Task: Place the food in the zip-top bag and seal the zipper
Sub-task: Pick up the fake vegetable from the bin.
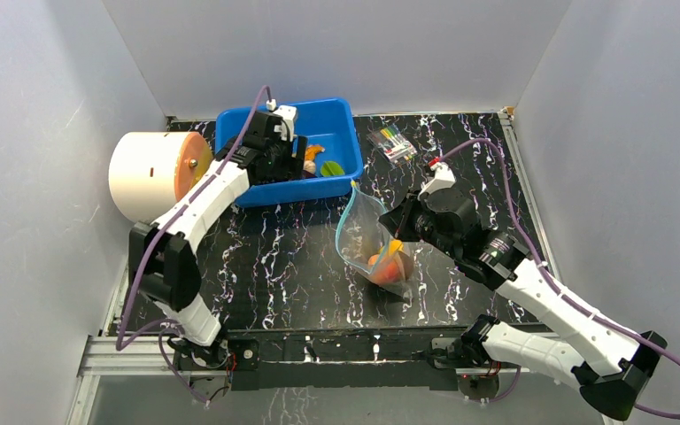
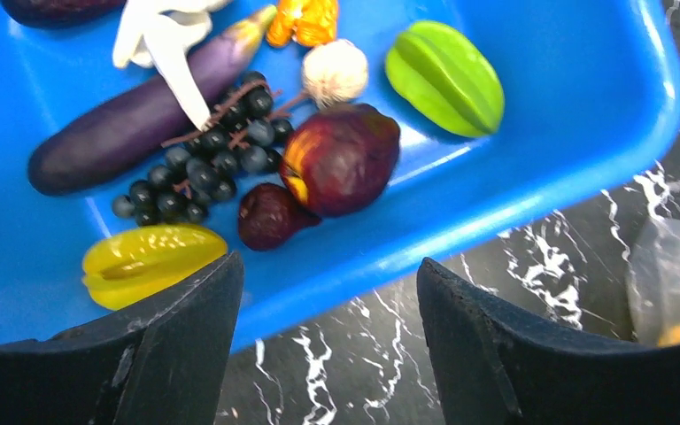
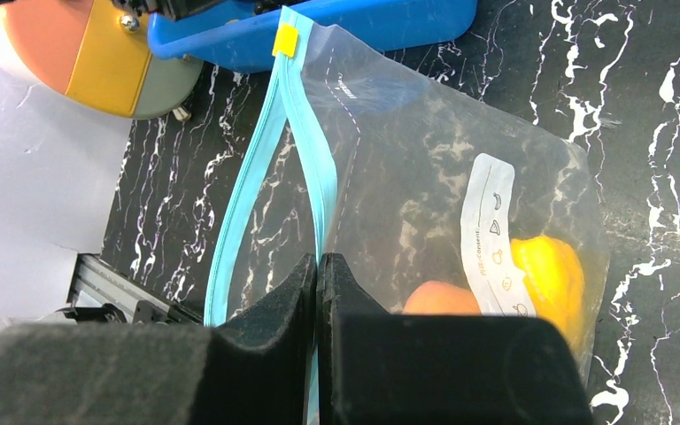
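Observation:
The clear zip-top bag stands on the table near the blue bin, its mouth open, with the two teal zipper strips apart. A yellow pepper and an orange fruit lie inside. My right gripper is shut on one zipper strip and holds that edge up; it also shows in the top view. My left gripper is open and empty above the bin's near rim. In the bin lie a purple eggplant, dark grapes, a dark red fruit, a yellow slice and a green slice.
The blue bin stands at the back centre. A large white roll with an orange end lies to its left. A small clear packet of markers lies to its right. Grey walls close in the table on three sides.

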Robot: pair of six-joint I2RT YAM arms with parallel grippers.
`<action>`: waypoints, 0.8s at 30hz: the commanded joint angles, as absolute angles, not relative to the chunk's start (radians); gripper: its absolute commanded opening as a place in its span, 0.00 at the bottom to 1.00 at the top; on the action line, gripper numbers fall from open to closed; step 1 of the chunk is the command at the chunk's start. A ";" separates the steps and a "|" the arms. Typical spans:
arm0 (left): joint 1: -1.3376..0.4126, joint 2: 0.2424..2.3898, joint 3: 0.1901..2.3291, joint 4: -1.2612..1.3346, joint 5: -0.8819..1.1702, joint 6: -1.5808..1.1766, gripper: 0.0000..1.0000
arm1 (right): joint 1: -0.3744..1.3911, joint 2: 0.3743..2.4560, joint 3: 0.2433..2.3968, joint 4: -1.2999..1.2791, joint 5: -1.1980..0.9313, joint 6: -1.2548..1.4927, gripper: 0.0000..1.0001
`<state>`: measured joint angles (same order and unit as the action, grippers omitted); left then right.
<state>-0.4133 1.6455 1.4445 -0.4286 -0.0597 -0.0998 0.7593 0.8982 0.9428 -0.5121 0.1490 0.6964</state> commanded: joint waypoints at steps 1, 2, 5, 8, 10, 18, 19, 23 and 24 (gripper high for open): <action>-0.371 1.696 1.557 -0.429 -0.053 -0.057 0.67 | 0.763 0.904 0.997 -0.446 0.144 0.676 0.00; -0.361 1.718 1.575 -0.426 -0.053 -0.057 0.65 | 0.764 0.906 0.998 -0.445 0.144 0.675 0.00; -0.331 1.782 1.638 -0.428 -0.044 -0.057 0.62 | 0.762 0.915 1.008 -0.443 0.144 0.672 0.00; -0.303 1.842 1.700 -0.427 -0.038 -0.059 0.58 | 0.764 0.919 1.018 -0.443 0.149 0.667 0.00; -0.284 1.881 1.737 -0.426 -0.036 -0.059 0.55 | 0.763 0.925 1.023 -0.444 0.154 0.662 0.00; -0.223 2.008 1.837 -0.431 -0.002 -0.077 0.51 | 0.763 0.943 1.041 -0.450 0.169 0.653 0.00; -0.219 2.019 1.839 -0.428 0.002 -0.080 0.50 | 0.764 0.946 1.041 -0.450 0.172 0.651 0.00; -0.204 2.057 1.842 -0.406 0.021 -0.092 0.49 | 0.763 0.956 1.043 -0.447 0.173 0.649 0.00; -0.199 2.068 1.843 -0.402 0.025 -0.094 0.48 | 0.763 0.959 1.044 -0.445 0.173 0.649 0.00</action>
<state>-0.2134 2.0586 1.7985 -0.4187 -0.0116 -0.0811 0.7593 0.9550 0.9878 -0.5110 0.1528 0.6659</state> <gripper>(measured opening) 0.492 0.010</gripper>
